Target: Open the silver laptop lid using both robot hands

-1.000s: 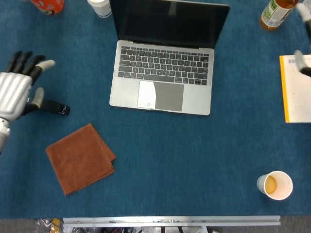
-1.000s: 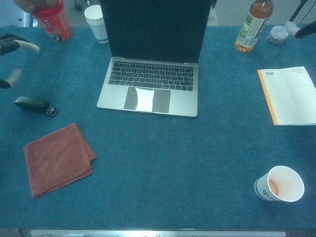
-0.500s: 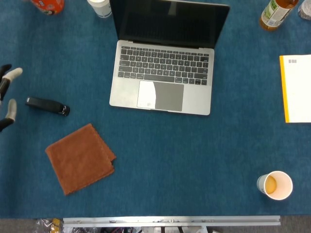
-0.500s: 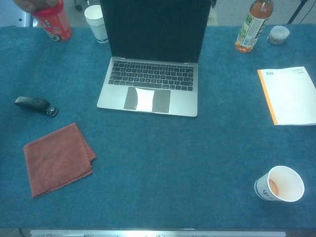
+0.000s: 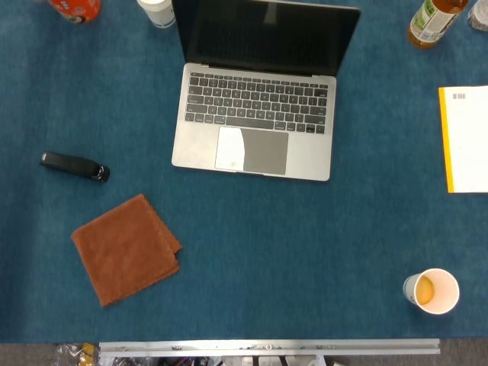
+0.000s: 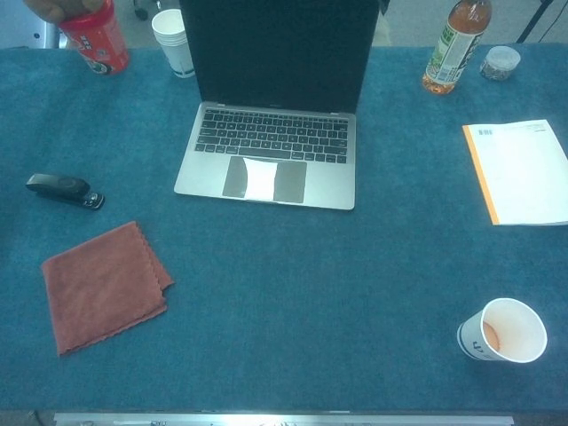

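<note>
Silver laptop (image 5: pixel 255 114) stands open on the blue table (image 5: pixel 305 229)

Even, soft, slightly bluish light

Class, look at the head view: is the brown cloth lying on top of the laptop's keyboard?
No, the brown cloth lies flat on the blue table, apart from the open laptop.

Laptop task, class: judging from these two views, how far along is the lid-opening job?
Done: the laptop lies open, its lid upright with the dark screen facing me. In hand: nothing; neither robot hand shows in either view. Left: seemingly nothing, since the lid is already raised.
</note>
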Robot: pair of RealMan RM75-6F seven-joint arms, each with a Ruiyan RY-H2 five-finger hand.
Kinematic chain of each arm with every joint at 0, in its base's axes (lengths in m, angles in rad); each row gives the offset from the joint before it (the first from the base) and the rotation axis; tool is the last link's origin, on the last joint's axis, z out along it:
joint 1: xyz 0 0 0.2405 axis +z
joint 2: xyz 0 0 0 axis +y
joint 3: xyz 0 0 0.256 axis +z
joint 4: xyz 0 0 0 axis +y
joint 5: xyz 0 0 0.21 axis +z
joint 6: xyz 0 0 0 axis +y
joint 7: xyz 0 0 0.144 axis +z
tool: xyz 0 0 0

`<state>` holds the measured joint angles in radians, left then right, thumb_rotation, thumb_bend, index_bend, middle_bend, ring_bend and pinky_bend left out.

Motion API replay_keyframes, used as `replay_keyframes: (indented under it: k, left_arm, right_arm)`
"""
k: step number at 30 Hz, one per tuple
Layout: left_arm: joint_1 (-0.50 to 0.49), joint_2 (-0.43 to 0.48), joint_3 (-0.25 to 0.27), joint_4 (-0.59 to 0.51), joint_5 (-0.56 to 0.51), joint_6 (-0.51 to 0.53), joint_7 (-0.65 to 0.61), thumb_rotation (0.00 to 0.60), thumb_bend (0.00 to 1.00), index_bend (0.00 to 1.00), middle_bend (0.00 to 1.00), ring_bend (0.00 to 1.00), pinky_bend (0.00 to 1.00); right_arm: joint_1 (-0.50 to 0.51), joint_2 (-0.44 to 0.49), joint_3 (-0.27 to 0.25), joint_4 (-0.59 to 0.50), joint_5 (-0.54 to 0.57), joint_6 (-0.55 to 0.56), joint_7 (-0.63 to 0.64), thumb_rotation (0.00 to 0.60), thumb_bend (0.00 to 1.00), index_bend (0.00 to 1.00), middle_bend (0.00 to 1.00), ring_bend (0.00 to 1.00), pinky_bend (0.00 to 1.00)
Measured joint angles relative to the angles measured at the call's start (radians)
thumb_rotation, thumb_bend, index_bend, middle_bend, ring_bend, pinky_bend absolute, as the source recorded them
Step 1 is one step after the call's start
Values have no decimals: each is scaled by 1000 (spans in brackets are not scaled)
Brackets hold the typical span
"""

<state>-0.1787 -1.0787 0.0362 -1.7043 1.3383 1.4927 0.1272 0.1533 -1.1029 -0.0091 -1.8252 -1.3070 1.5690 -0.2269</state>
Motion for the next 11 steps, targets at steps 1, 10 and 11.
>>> replay_keyframes:
  k: [1,10,11]
  left_arm:
    - [7,1,1,-2,1,5,4,600,552,173,121,32,0]
    - [37,5,-12,-12,7,8,18,600,553,175,123,32,0]
    - [39,5,-15,-11,6,5,18,600,552,175,123,32,0]
  right_arm:
    - [-2,-1,2,3,-2,-4,3,600,350,100,230,67,59]
    - [-13,-7,26,13,-13,-33,9,600,350,100,230,67,59]
    - [-15,-8,29,13,-13,-34,9,600,350,100,230,67,59]
